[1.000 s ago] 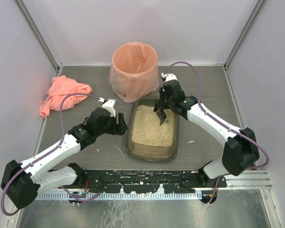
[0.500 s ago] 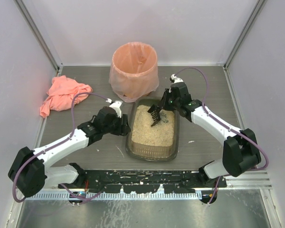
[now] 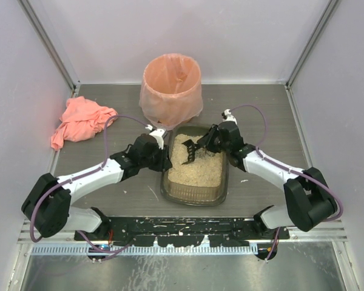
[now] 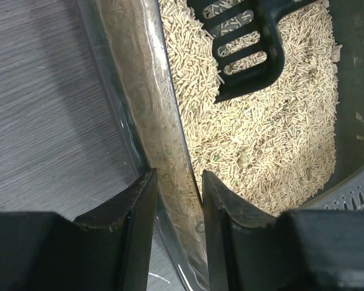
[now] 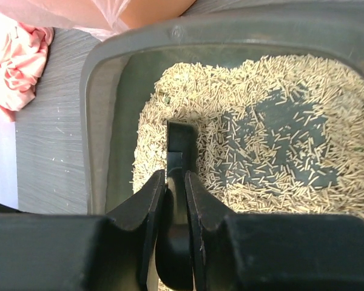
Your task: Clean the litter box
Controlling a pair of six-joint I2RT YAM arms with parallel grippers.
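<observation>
The grey wood-grain bench (image 3: 291, 127) carries everything. The shallow rectangular litter box (image 3: 194, 199) of dark translucent plastic lies between the two claws, with its beige pellet litter (image 4: 261, 145) heaped toward the left claw's side and bare floor showing nearer the right claw. The round bin (image 3: 170, 100) lined with a peach plastic bag stands just beyond both claws, touching or almost touching the box's far end. A crumpled pink cloth (image 3: 80, 121) lies well out past the left claw.

The left claw (image 4: 175, 182) straddles the box's side wall (image 4: 164, 151), jaws narrow, one outside and one in the litter; whether they already pinch it I cannot tell. The right claw (image 5: 175, 182) is clamped on the handle of a black slotted plastic scoop (image 4: 255, 66), whose blade lies low in the pellets ahead of it.

This looks like the sifting step: one arm steadies the box, the other digs. Next, the scoop needs a level lift, then a carry forward over the bin without spilling.
</observation>
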